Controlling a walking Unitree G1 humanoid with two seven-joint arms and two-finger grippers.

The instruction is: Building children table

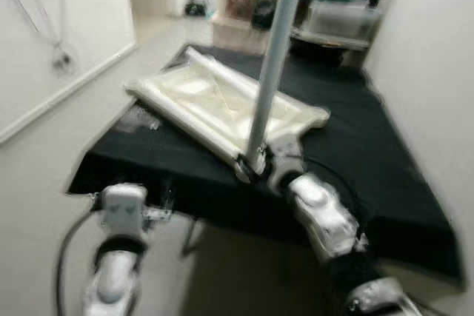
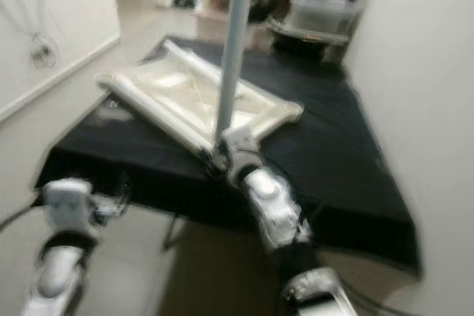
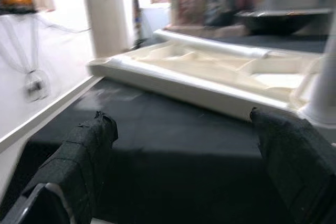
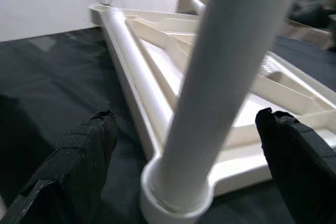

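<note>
Your right gripper [image 4: 184,145] sits spread wide at the grey table leg [image 1: 270,72] standing in the cream tabletop [image 1: 215,101] at frame centre — left gripper [image 3: 184,124] apart too, lower left.

Cream tabletop [image 1: 222,105] lying underside up on black-covered table, grey leg [image 1: 271,68] standing upright in its corner socket

Glossy cream plastic tabletop [image 1: 222,105] (smooth grey leg [image 1: 272,64]); matt black cloth [image 1: 355,153].
</note>
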